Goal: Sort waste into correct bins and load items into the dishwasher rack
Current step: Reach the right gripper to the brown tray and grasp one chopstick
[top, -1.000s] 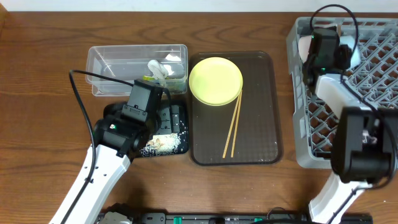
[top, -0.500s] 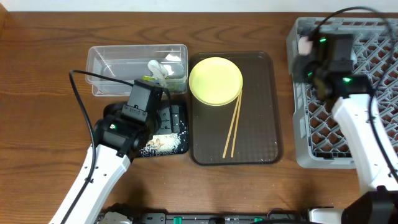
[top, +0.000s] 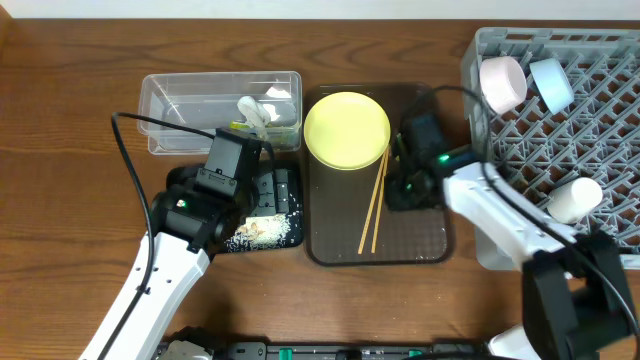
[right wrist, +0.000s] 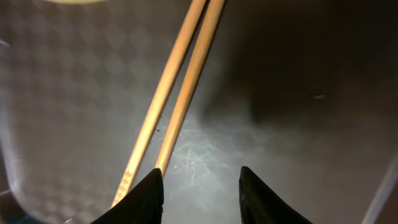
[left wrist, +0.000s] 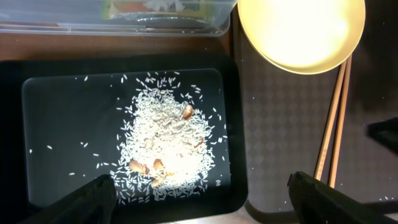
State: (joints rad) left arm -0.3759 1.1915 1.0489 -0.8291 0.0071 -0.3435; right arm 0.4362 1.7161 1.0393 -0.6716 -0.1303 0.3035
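The dishwasher rack is sitting at the table's right edge, and the brown serving tray is lying just beside it, carrying the yellow plate and the two chopsticks. The chopsticks are lying flat and side by side, running from under the plate's rim toward the tray's near end. They are looking thin, light and stiff, with smooth rounded wood that is likely to roll or slip, and lying flush on the tray they are offering little to get under. A pinch across both together, near the middle of their length, is probably the safest hold. The right gripper is hanging low over the tray with its jaws apart and empty. The sticks' near ends are reaching its left fingertip, while the gap itself is sitting over bare tray just to their right. The left gripper is hovering spread wide and empty above the rice in the black tray.
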